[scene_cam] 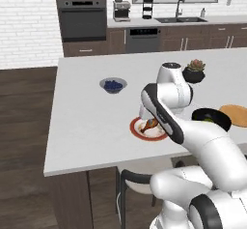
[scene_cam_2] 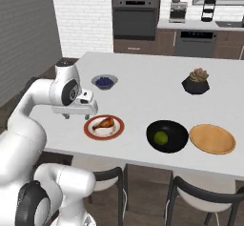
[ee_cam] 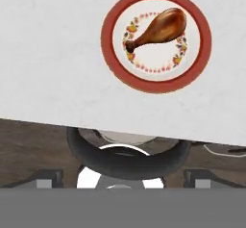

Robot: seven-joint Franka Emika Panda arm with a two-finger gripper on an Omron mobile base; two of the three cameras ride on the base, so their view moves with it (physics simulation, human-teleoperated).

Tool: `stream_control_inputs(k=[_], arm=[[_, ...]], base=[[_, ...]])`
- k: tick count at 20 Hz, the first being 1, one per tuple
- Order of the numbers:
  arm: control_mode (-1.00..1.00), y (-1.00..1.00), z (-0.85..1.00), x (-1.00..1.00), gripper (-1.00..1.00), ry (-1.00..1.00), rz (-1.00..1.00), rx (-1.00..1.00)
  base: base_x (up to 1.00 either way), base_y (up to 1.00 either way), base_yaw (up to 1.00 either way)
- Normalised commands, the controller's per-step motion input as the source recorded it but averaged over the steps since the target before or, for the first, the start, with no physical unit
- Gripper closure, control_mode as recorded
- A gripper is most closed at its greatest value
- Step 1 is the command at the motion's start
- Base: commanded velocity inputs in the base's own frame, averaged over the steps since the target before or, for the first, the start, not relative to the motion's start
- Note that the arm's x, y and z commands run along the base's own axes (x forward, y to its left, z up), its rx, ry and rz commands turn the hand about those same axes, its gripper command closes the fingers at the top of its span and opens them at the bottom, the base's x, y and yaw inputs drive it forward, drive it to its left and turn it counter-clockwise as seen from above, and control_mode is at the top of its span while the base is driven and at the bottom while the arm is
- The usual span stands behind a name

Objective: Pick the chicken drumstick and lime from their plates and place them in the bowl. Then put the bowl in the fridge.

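- Left base view: we see the chicken drumstick [scene_cam: 150, 124] lying on the red-rimmed plate [scene_cam: 137, 131] near the front edge of the desk [scene_cam: 87, 126]. Our arm hides much of that plate. The black bowl [scene_cam: 212, 118] sits just to the plate's right, with a bit of green inside it, and the wooden plate [scene_cam: 236, 114] lies beyond the bowl.
- Right base view: our gripper [scene_cam_2: 76, 111] hovers just left of the red-rimmed plate, above the desk's edge, not over the drumstick. The lime [scene_cam_2: 161, 138] already rests in the bowl, which stands between the two plates.
- Hand view: the drumstick lies slanted on the plate, bone end lower left, well off centre toward the upper right. Our fingers stand wide apart and hold nothing.
- Risk, as we judge it: descending from here would miss the plate entirely; we need to shift over the meat first, and a grip on the tapered bone end could slip.
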Motion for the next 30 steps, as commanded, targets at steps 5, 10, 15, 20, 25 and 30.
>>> stream_control_inputs(k=[5, 10, 15, 20, 25, 30], arm=[[-1.00, -0.23, -0.62, 0.95, -1.00, 0.21, -0.49, 0.00], [-1.00, 0.00, -0.42, 0.78, -1.00, 0.11, -0.67, 0.00], [-1.00, -0.18, -0.33, 0.86, -1.00, 0.01, -0.34, 0.01], [-1.00, -0.18, -0.57, 0.67, -1.00, 0.00, -0.03, 0.00], [-1.00, -0.09, -0.54, 0.60, -1.00, 0.00, -0.02, 0.00], [-1.00, -0.03, -0.45, 0.16, -1.00, 0.00, -0.02, 0.00]], base=[[0.00, 0.00, 0.00], [0.00, 0.00, 0.00], [0.00, 0.00, 0.00], [0.00, 0.00, 0.00], [0.00, 0.00, 0.00], [0.00, 0.00, 0.00]])
